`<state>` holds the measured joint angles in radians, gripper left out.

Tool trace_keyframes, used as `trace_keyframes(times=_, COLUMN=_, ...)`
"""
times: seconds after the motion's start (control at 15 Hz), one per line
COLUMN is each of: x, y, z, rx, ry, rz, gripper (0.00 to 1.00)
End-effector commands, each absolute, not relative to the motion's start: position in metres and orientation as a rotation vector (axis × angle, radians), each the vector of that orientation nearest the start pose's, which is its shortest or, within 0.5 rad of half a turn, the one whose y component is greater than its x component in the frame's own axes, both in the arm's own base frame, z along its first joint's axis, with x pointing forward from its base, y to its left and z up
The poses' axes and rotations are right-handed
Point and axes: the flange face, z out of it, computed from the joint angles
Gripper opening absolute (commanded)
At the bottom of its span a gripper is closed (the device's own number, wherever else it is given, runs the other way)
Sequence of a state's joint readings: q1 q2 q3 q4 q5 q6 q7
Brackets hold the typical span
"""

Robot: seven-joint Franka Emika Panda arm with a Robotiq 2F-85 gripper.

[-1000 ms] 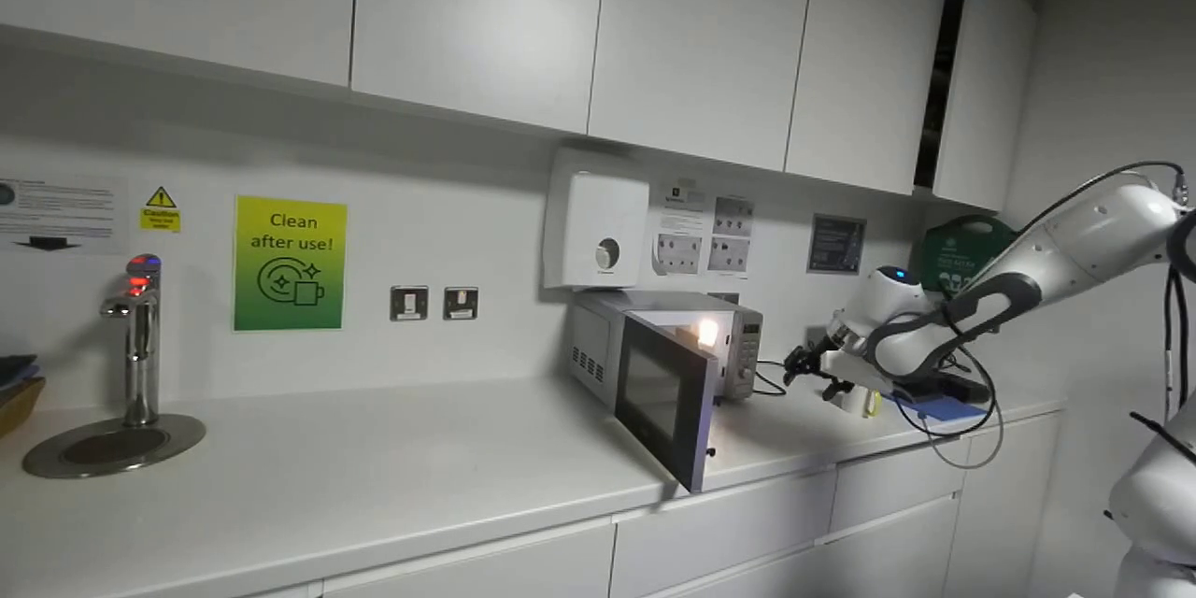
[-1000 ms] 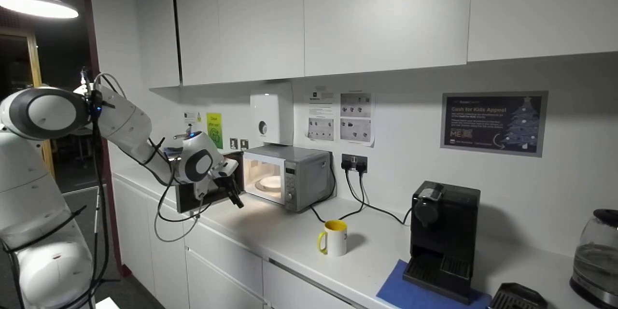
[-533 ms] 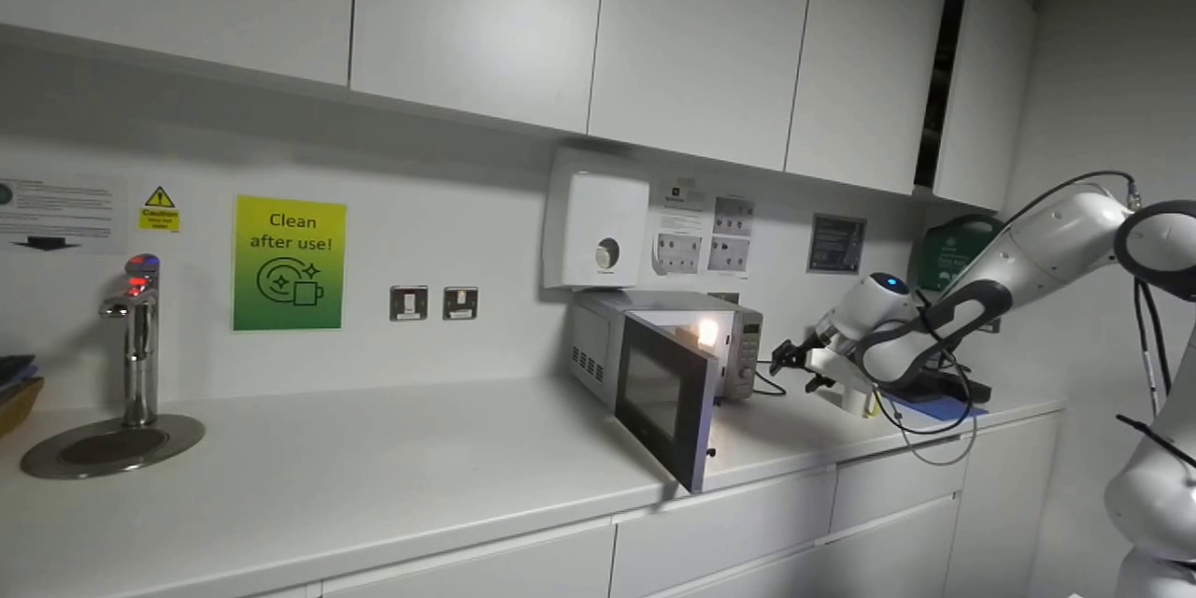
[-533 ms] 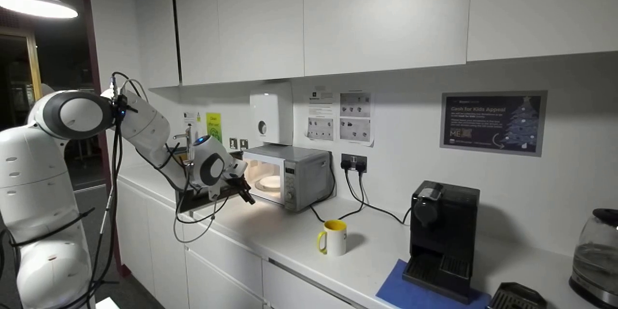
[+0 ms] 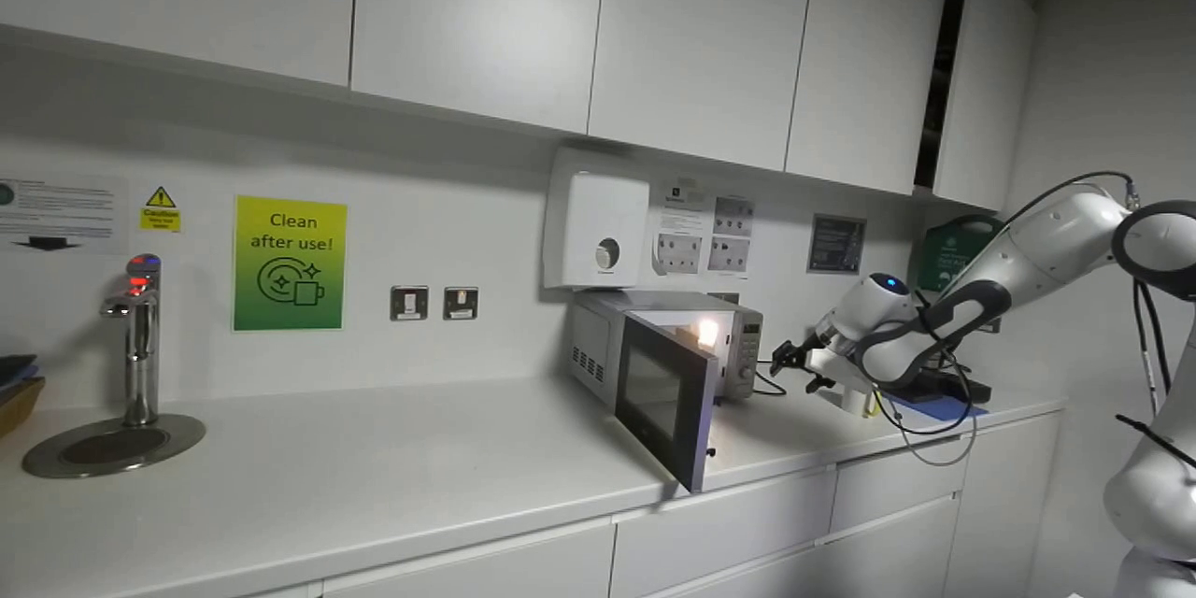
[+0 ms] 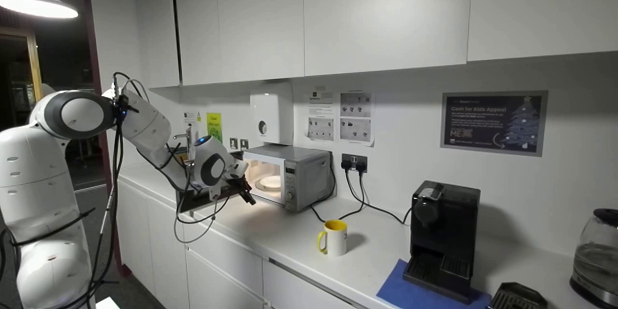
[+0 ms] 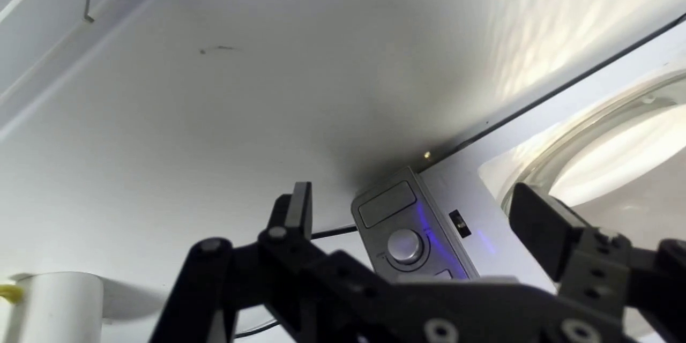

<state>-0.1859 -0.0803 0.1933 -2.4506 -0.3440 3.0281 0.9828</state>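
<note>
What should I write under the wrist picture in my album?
The open gripper by the lit, open microwave, with a white mug peeking into the corner.

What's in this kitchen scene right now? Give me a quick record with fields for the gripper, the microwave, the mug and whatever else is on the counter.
Gripper: open, holding nothing, in front of the microwave
Microwave door: swung open
Inside: lit, with a white dish
Mug: upright on the counter, apart from the gripper; white with yellow inside and handle
Coffee machine: black, on a blue mat
Glass jug: partly cut off at the edge of an exterior view
Tap: chrome, a red light showing near its top
</note>
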Motion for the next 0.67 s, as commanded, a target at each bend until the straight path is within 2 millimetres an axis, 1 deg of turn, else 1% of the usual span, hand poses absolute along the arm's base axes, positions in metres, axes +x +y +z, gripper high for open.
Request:
trace_keyframes(times=0.0, x=0.536, y=0.025, z=0.392, rx=-2.653, ry=0.894, rz=-0.954, gripper=1.00)
trace_keyframes(times=0.2, x=0.558, y=0.036, z=0.379, rx=-2.630, ry=0.885, rz=-0.927, gripper=1.00)
trace_keyframes(times=0.47, x=0.590, y=0.050, z=0.363, rx=-2.578, ry=0.851, rz=-0.935, gripper=1.00)
trace_keyframes(times=0.6, x=0.606, y=0.056, z=0.362, rx=-2.536, ry=0.833, rz=-0.965, gripper=1.00)
